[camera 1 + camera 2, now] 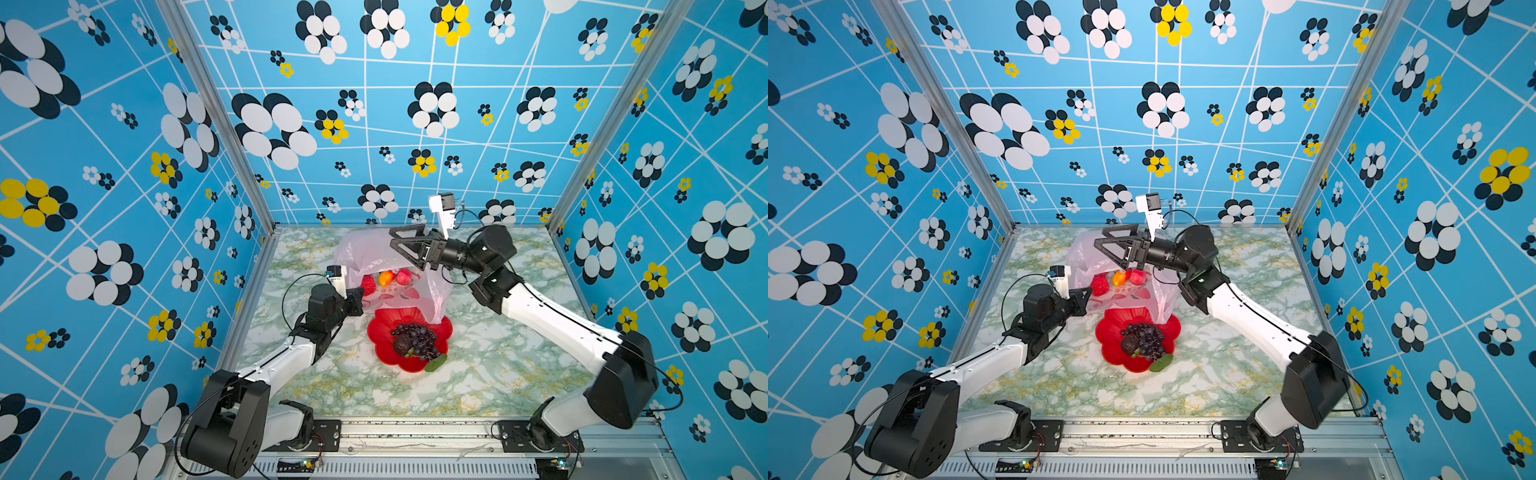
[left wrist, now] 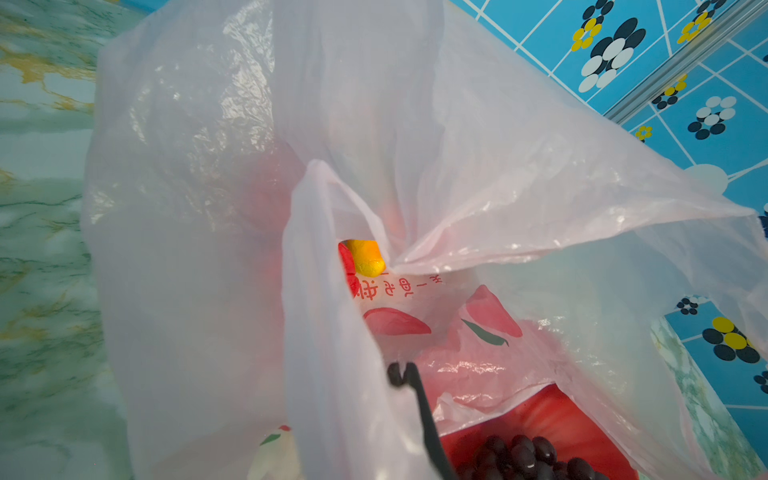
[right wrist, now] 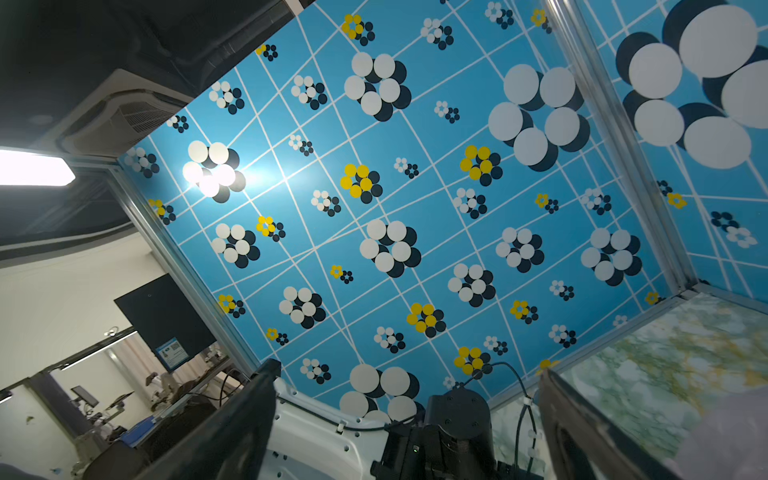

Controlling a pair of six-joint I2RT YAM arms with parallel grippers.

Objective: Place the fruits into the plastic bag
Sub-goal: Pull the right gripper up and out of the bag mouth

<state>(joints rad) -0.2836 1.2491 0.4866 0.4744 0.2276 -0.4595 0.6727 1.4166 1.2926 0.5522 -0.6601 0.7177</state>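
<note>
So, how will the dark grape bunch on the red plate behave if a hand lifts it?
The grape bunch is a cluster of many small berries, so it will probably sag and dangle rather than lift stiffly. It lies against the brown fruit, which looks round and may be nudged and roll on the red plate.

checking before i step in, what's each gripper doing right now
left gripper: shut on the plastic bag, at its edge.
right gripper: open, holding nothing.
</note>
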